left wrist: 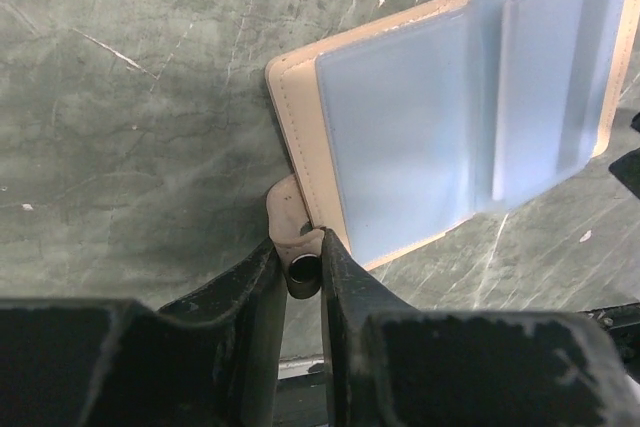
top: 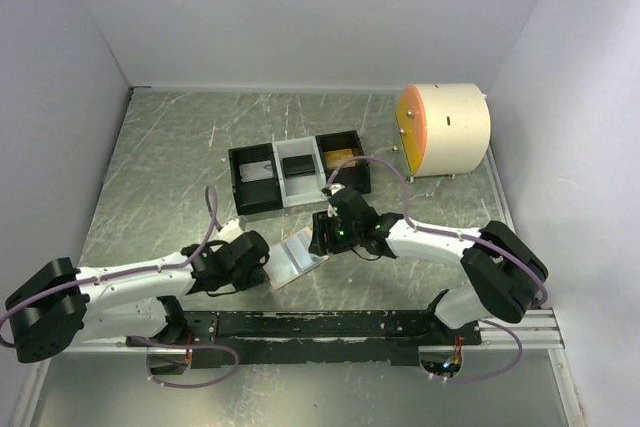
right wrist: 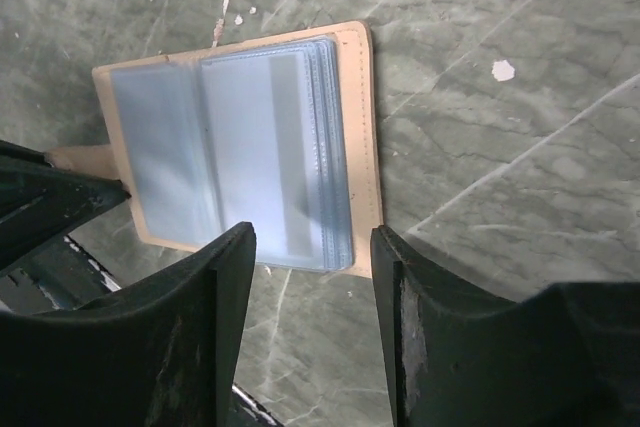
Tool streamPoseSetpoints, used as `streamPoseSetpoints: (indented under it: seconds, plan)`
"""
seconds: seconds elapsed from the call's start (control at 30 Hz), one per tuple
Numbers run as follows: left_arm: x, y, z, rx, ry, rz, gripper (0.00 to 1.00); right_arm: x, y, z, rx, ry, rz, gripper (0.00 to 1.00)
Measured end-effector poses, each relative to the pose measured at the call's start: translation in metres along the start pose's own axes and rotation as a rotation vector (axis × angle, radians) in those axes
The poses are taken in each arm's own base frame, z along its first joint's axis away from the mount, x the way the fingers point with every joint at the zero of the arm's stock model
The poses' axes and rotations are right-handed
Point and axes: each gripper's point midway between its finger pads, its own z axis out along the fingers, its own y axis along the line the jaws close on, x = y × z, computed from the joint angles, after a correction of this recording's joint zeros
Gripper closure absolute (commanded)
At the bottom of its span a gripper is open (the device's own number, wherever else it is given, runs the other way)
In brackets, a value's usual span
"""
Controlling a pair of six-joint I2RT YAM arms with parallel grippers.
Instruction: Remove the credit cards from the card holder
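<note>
The card holder (top: 293, 257) lies open on the table, tan outside, pale blue sleeves up, also in the left wrist view (left wrist: 450, 117) and the right wrist view (right wrist: 250, 137). My left gripper (left wrist: 302, 237) is shut on the holder's tan strap tab with its snap, at the holder's left side (top: 258, 252). My right gripper (right wrist: 312, 237) hangs open just over the holder's right edge (top: 325, 237), nothing between its fingers. Three credit cards lie in the tray: silver-grey (top: 258, 169), black (top: 298, 164), gold (top: 343, 155). Whether a card sits in the sleeves I cannot tell.
The three-compartment black-and-white tray (top: 236, 185) stands behind the holder at mid table. A cream cylinder with an orange face (top: 445, 130) sits at the back right. White walls close in the left, back and right sides.
</note>
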Motion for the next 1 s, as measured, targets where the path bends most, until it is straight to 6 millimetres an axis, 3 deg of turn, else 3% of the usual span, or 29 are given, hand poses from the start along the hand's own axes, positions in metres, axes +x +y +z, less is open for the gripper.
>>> streamPoseSetpoints:
  seconds: [0.13, 0.37, 0.73, 1.0]
  plan:
    - [0.0, 0.001, 0.0, -0.021, 0.004, 0.021, 0.72, -0.002, -0.002, -0.001, 0.012, -0.001, -0.026, 0.52]
    - [0.0, 0.001, 0.001, -0.032, 0.006, 0.039, 0.73, 0.003, 0.013, 0.002, -0.08, 0.032, -0.04, 0.56]
    - [-0.001, 0.002, 0.0, -0.033, 0.006, 0.039, 0.73, 0.01, 0.012, 0.013, -0.093, 0.065, -0.039, 0.65]
    - [0.0, 0.003, -0.001, -0.037, 0.006, 0.044, 0.74, 0.016, 0.038, 0.017, -0.244, 0.104, 0.004, 0.65]
